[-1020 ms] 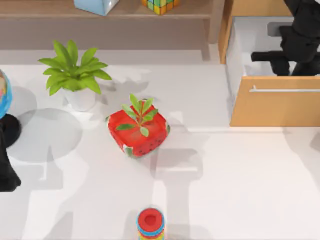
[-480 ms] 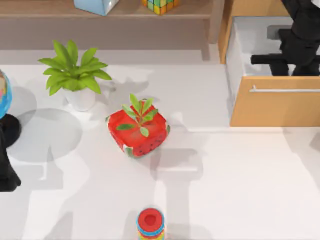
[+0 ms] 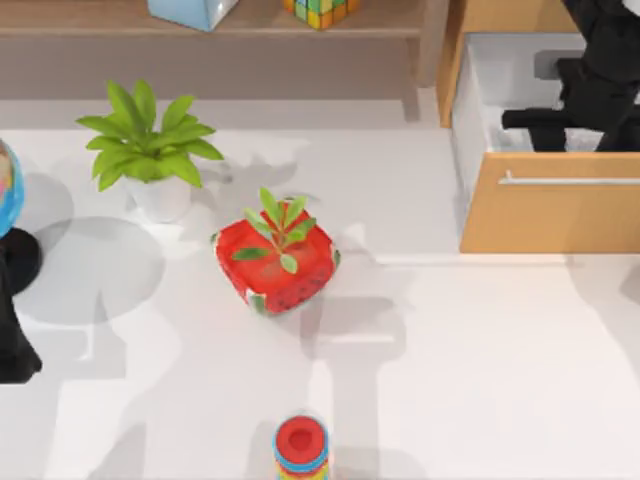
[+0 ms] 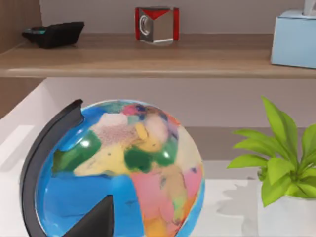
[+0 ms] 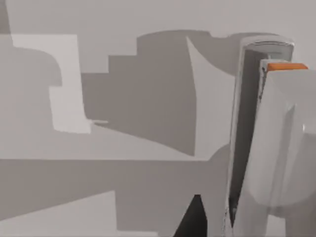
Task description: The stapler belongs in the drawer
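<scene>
The drawer stands pulled out at the table's back right. It has a tan front, a thin silver bar handle and a white inside. My right gripper reaches down into it from the right. In the right wrist view the stapler, pale grey with a small orange tip, lies lengthwise close beside the gripper. It is over the drawer's white floor, and whether it rests there I cannot tell. My left arm is parked at the table's left edge.
A red strawberry-patterned pot sits mid-table, with a white-potted plant behind it to the left. A globe stands at the far left and a ring stack at the front edge. The brown shelf board runs along the back.
My right arm shifted slightly toward the drawer's front a second ago and has since held almost still. Its gripper's fingers have spread apart. Nothing else has moved.
</scene>
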